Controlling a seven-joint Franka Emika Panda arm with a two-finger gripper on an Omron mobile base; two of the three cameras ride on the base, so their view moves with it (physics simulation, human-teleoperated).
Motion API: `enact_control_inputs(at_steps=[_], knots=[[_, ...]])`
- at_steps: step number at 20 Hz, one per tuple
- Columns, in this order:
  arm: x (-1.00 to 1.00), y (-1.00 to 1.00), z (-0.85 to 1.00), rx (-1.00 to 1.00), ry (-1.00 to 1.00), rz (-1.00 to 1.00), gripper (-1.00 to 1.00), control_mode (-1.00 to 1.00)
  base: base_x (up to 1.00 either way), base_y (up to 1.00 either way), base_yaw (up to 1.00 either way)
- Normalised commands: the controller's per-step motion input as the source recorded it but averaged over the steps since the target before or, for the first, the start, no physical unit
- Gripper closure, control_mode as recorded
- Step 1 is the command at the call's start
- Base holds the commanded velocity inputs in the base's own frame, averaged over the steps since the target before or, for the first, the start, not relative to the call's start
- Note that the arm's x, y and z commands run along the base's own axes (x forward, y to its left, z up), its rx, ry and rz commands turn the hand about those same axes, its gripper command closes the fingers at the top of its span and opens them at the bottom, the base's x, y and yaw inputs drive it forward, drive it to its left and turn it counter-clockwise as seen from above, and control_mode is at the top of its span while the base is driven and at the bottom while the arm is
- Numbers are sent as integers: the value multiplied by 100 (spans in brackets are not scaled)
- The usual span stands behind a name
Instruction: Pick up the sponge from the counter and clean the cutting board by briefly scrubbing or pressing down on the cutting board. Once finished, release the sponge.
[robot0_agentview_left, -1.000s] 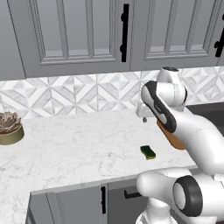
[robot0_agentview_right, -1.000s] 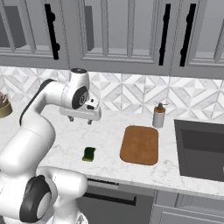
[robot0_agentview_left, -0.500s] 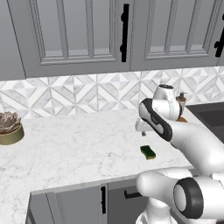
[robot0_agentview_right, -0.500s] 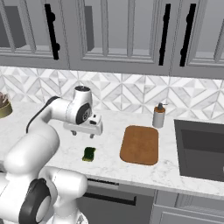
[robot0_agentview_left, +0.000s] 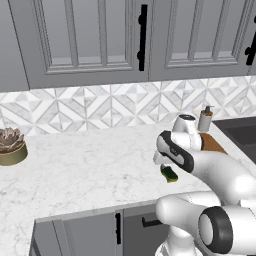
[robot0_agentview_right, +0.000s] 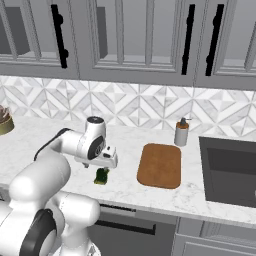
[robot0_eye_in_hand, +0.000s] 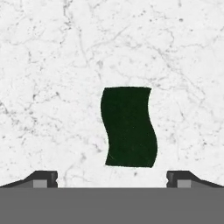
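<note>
Now that the arm has dropped low over the worktop (robot0_agentview_right: 45, 145), its open, empty claw (robot0_eye_in_hand: 112, 178) straddles the sponge (robot0_eye_in_hand: 128, 127), so grasping looks imminent, the cutting board (robot0_agentview_right: 160, 165) untouched to the right.

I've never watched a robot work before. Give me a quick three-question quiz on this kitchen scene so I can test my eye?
1. True or false: the gripper already holds the sponge.
2. What stands at the far edge of the cutting board? A) a soap bottle B) a kettle C) a mug
3. Fill in: the sponge lies on the ___.

Key: 1. False; its fingers are spread, above the sponge. 2. A. 3. counter.
</note>
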Motion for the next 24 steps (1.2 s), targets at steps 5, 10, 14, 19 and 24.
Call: enact_control_inputs(at_steps=[5,10,14,19,24], knots=[[0,0,-34,0,0,0,-100,-100,0,0,0],[0,0,-17,0,0,0,-100,-100,0,0,0],[0,-2,-9,0,0,0,-100,-100,0,0,0],[5,-8,-5,0,0,0,-100,-100,0,0,0],[17,-11,-5,0,0,0,-100,-100,0,0,0]])
